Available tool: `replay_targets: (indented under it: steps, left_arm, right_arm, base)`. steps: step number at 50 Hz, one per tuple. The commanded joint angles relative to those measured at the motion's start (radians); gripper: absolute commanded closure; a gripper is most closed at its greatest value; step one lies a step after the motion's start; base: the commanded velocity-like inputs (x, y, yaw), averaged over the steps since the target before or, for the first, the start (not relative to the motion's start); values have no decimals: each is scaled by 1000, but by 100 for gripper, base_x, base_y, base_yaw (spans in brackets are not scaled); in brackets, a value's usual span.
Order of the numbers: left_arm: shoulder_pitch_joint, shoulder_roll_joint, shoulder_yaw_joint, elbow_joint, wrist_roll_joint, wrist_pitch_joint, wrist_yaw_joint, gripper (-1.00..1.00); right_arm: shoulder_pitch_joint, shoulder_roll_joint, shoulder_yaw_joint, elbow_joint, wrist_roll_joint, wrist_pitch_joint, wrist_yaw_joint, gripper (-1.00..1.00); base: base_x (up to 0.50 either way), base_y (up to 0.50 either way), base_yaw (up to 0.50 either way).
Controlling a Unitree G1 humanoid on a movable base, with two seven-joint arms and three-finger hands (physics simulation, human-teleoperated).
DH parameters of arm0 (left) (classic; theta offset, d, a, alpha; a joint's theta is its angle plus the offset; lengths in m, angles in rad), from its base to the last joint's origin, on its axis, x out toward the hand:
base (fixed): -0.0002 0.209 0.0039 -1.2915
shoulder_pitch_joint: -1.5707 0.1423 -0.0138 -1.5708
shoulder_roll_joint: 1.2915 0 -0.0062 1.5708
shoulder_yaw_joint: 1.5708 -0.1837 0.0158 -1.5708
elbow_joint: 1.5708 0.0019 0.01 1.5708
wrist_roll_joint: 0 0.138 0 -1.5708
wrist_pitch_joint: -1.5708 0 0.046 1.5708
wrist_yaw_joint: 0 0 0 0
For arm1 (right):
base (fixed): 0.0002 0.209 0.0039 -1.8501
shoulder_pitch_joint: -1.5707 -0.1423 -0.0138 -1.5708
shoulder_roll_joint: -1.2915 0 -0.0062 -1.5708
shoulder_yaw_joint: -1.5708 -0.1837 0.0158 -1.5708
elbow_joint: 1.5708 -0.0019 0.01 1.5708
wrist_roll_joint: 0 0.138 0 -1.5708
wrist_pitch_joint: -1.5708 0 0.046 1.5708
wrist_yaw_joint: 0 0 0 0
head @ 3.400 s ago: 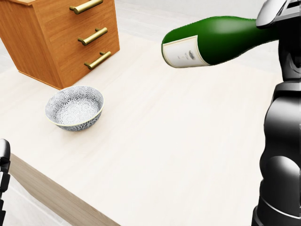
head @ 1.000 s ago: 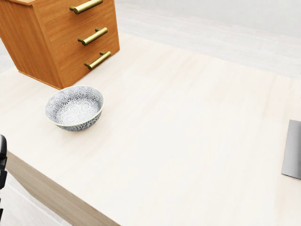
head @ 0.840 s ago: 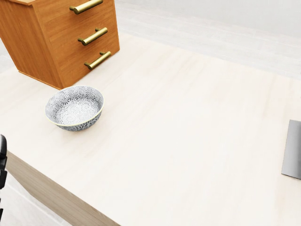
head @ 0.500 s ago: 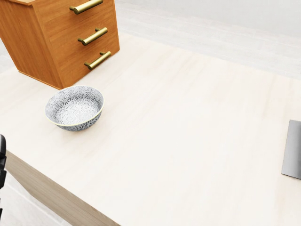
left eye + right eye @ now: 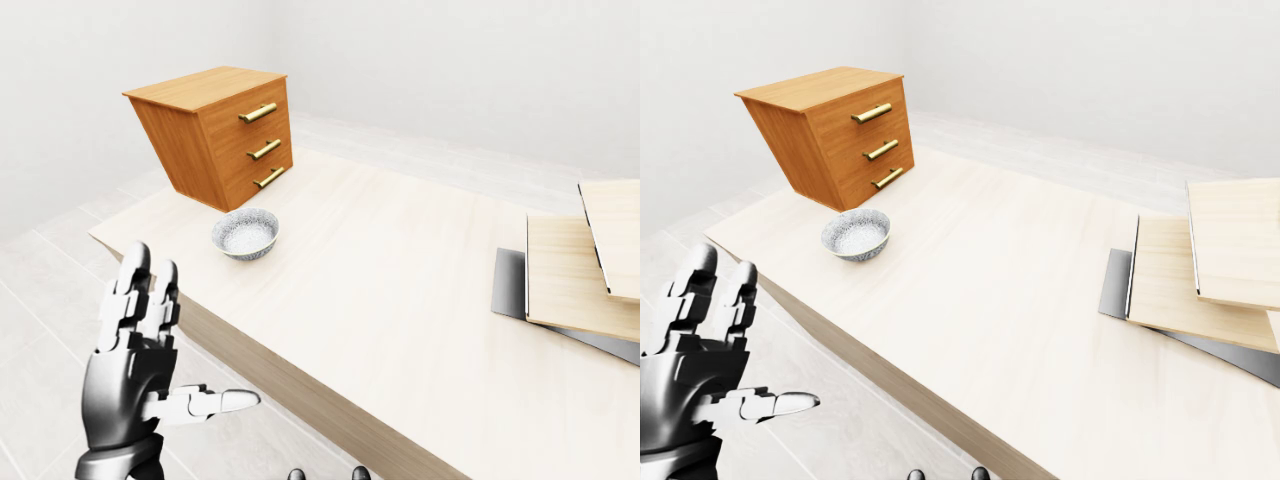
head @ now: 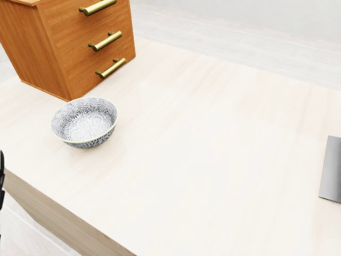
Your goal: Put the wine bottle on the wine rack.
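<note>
No wine bottle shows in any view. My left hand (image 5: pixel 195 335) is raised at the lower left of the left-eye view, below the table's near edge, open, with fingers upright, thumb out and nothing in it. In the head view it is only a black sliver (image 6: pixel 1 178) at the left edge. My right hand is out of every view. At the right of the table, stepped pale wooden boards (image 5: pixel 570 285) rest on a grey plate (image 5: pixel 508 283); only part shows, cut by the view's edge.
A patterned grey-white bowl (image 6: pixel 84 121) sits on the pale wooden table (image 6: pixel 202 160) near its left end. Beside it at the upper left stands a brown three-drawer chest (image 6: pixel 69 37) with brass handles. White tiled floor surrounds the table.
The green bottle and my right arm, at the head view's upper right 3.4 s ago, have left the view. Over the last second the left hand's sliver has slipped slightly outward.
</note>
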Motion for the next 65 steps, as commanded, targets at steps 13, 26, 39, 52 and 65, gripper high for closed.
replay_targets:
  steps: [13,26,39,52,65]
  left_arm:
    - [-3,3,-10,2,5,0,7,-100]
    - [-7,7,-12,16,8,0,11,-100]
    - [-20,18,-12,50,8,0,18,-100]
    - [-15,19,-13,49,8,0,20,-100]
    - [-17,22,-17,50,10,0,24,-100]
  right_arm:
    - [-121,-107,226,333,-106,0,219,100]
    - [-365,-145,500,597,-205,0,340,100]
    - [-436,-167,534,664,-131,0,345,100]
    - [-477,-163,594,719,-141,0,355,100]
    - [-514,-142,633,794,-177,0,374,100]
  base:
    - [0,0,0]
    - [0,0,0]
    - [0,0,0]
    - [0,0,0]
    - [0,0,0]
